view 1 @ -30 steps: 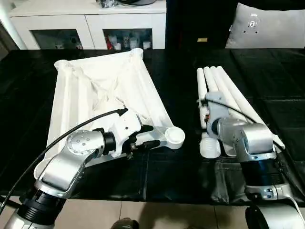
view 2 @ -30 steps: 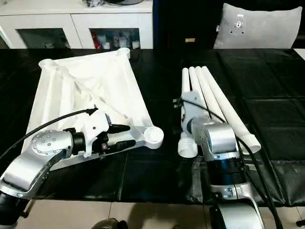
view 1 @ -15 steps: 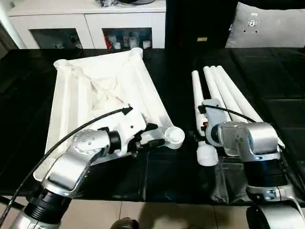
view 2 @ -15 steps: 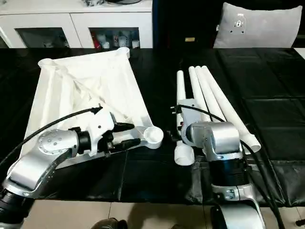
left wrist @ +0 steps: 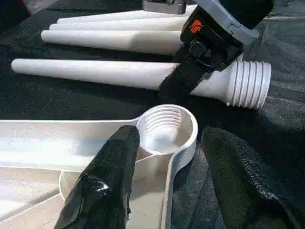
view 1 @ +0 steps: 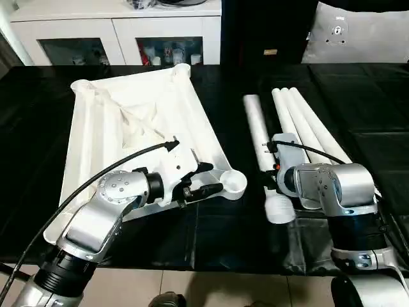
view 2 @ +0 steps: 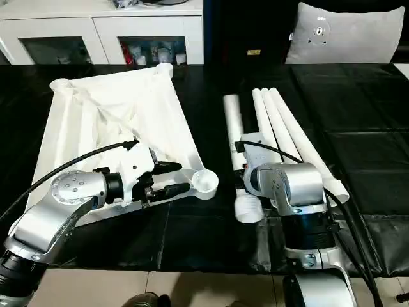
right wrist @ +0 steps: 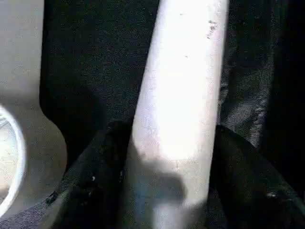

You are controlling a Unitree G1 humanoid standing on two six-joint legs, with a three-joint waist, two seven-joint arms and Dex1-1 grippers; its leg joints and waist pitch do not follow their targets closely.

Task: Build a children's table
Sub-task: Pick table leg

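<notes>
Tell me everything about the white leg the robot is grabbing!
The leg is a long, smooth white plastic tube, thin at the far end and wider near the robot, ending in a ribbed screw end. It lies flat on the black table cover, angled apart from the three other legs. The right gripper has its black jaws shut on it near the ribbed end. That end points toward the near edge of the table.
</notes>
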